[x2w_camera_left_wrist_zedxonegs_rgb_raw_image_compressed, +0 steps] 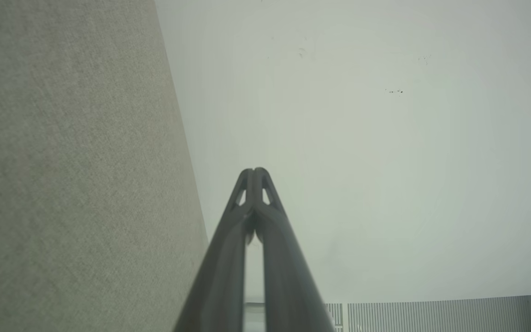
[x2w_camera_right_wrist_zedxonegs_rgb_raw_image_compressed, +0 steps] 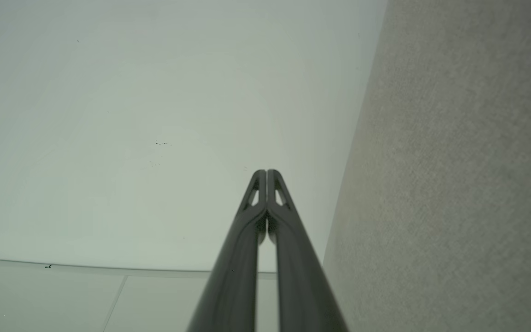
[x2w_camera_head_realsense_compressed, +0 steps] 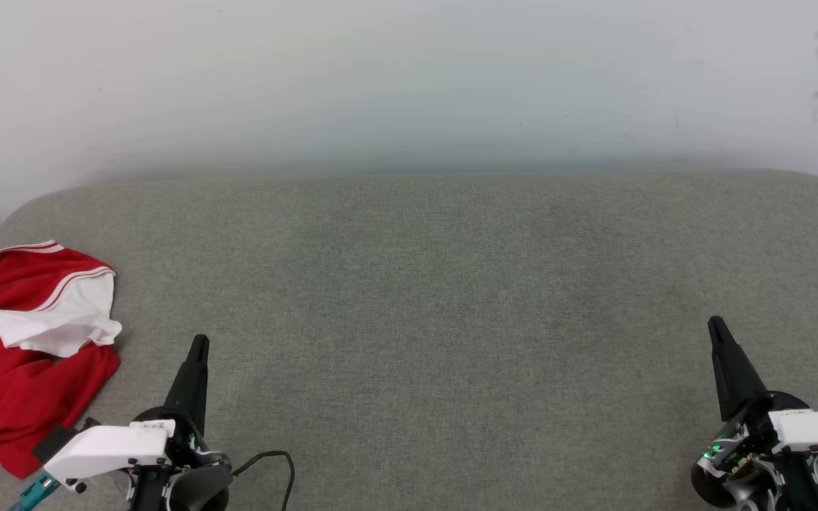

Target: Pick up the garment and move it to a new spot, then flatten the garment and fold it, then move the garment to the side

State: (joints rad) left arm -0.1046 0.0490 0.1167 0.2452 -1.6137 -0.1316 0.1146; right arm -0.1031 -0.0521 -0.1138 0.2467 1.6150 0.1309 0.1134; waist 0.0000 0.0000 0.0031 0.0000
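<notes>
Pickup not begun: garment (x2w_camera_head_realsense_compressed: 20, 383) heaped at cushion (x2w_camera_head_realsense_compressed: 451, 298) left edge. Left gripper (x2w_camera_head_realsense_compressed: 199, 342), right gripper (x2w_camera_head_realsense_compressed: 715, 324) closed tight, empty. Next: open left, grasp cloth.

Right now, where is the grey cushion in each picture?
Head view: the grey cushion spans the lower part, below the white wall.
Left wrist view: the cushion runs down the left side, beside the left hand.
Right wrist view: the cushion runs down the right side, beside the right hand.
Shared landmark: the white wall.
</notes>
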